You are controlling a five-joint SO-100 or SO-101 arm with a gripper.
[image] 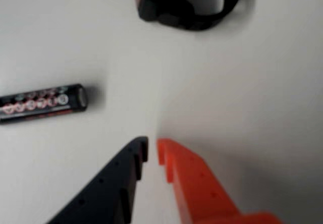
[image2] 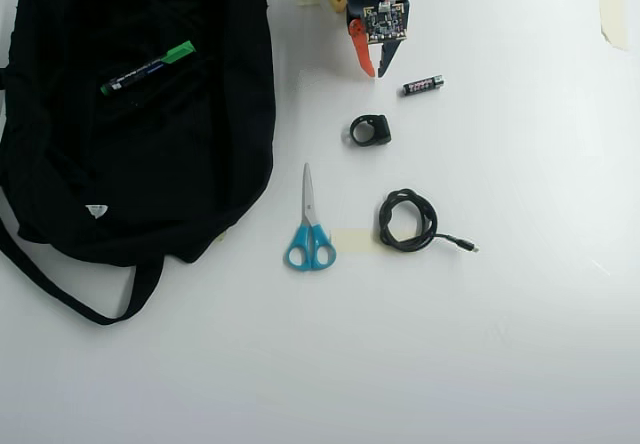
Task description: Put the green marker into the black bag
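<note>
Pincer (image: 152,151) tips nearly closed, empty, pointing down over table (image2: 520,344).

the gripper (image2: 375,69) is flanked closely in the overhead view: the battery (image2: 423,85) lies just to its right and the small black ring-shaped object (image2: 370,130) just below it. a bare strip of table (image2: 290,94) is left between the gripper and the black bag (image2: 140,164). lower down, that strip is narrowed by the scissors (image2: 309,229), with the coiled cable (image2: 408,221) beside them. wide open table is seen to the right and along the bottom.
</note>
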